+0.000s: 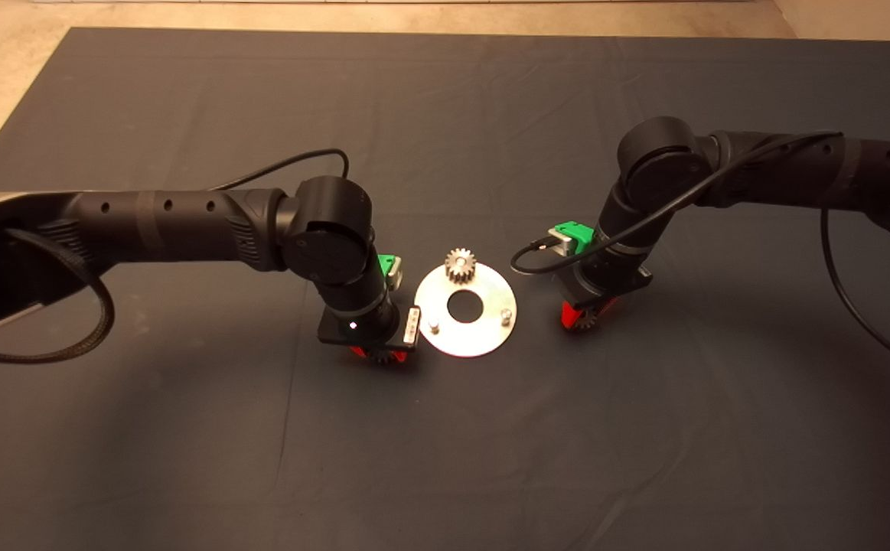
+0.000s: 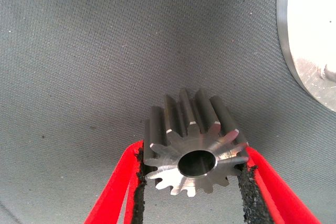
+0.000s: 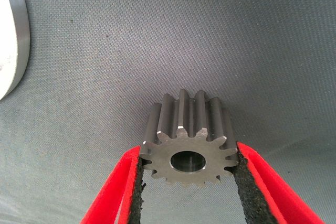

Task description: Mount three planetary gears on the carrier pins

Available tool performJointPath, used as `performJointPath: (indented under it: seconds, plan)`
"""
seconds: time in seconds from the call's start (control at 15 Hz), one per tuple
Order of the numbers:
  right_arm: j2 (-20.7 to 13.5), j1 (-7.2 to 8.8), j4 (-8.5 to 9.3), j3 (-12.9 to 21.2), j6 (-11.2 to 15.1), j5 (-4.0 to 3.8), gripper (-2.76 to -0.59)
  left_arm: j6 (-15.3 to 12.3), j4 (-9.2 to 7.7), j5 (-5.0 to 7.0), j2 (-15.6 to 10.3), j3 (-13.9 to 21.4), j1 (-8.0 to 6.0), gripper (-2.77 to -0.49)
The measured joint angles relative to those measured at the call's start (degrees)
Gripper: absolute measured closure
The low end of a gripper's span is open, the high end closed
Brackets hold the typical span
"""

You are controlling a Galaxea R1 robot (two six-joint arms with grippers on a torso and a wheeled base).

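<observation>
The shiny round carrier disc (image 1: 483, 340) lies on the mat's middle. One planetary gear (image 1: 461, 265) sits on its far pin. Two pins stand bare, the near-left pin (image 1: 433, 327) and the near-right pin (image 1: 505, 314). My left gripper (image 1: 379, 354) is just left of the disc, part open around a second gear (image 2: 194, 148), not yet shut on its toothed sides. My right gripper (image 1: 582, 319) is just right of the disc, shut on the third gear (image 3: 186, 140). Both these gears are low over the mat; I cannot tell whether they touch it.
The disc's edge shows in the left wrist view (image 2: 310, 35) and in the right wrist view (image 3: 10, 40). The dark mat (image 1: 445, 459) lies around the disc, with bare tabletop (image 1: 1, 69) beyond its far-left corner. Cables hang from both arms.
</observation>
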Motion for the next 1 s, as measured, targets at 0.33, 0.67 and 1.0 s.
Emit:
performJointPath:
  seconds: [0.33, 0.67, 1.0]
  plan:
    - [0.0, 0.0, 0.0, 0.0, 0.0, -0.02, -1.05, 0.0, 0.0, 0.0, 0.0, 0.0, 0.0, -0.97]
    - [0.0, -0.01, -0.04, 0.3, 0.0, -0.01, -1.01, 0.0, -0.02, 0.17, -0.2, 0.0, 0.0, -0.86]
    - [0.0, -0.04, -0.06, 0.5, 0.0, -0.15, -0.99, 1.3, -0.05, 0.39, -0.3, 0.0, 0.0, -0.86]
